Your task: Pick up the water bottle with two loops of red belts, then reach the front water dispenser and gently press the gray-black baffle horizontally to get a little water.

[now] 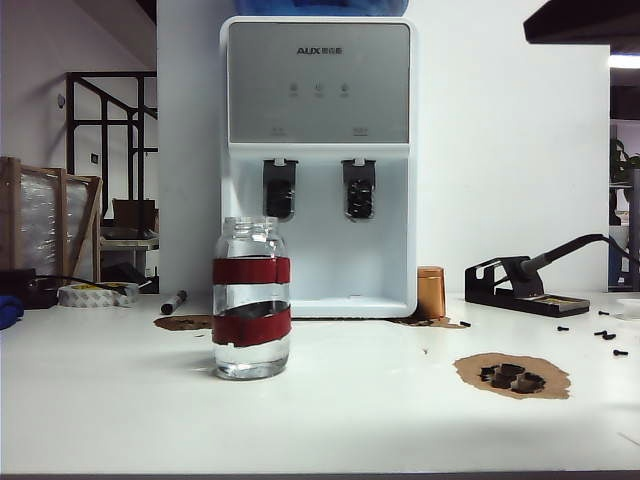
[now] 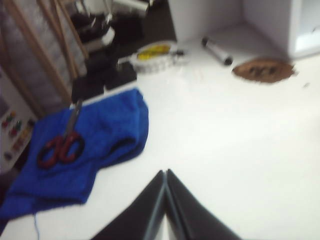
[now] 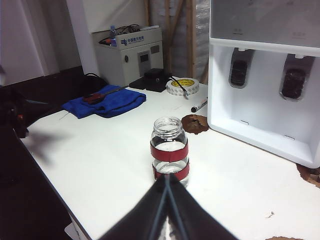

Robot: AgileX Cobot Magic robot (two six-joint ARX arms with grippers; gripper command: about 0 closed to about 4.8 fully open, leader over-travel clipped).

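The water bottle (image 1: pixel 251 300), a clear glass jar with two dark-red bands, stands upright on the white table in front of the water dispenser (image 1: pixel 318 90). The dispenser's two dark baffles (image 1: pixel 279 190) (image 1: pixel 359 190) hang above its recessed bay. Only my right gripper shows in the exterior view. In the right wrist view my right gripper (image 3: pixel 166 176) is shut and empty, its tips just short of the bottle (image 3: pixel 169 150), with the dispenser (image 3: pixel 265 20) beyond. My left gripper (image 2: pixel 166 171) is shut and empty over bare table beside a blue cloth (image 2: pixel 100 135); that view is blurred.
Red-handled scissors (image 2: pixel 61 149) lie on the blue cloth. A tape roll (image 1: pixel 97 294) and marker (image 1: pixel 174 301) sit at the left. A copper cylinder (image 1: pixel 431 293) stands by the dispenser, a soldering stand (image 1: pixel 525 285) at the right, and a brown patch with dark pieces (image 1: pixel 512 375) nearer the front.
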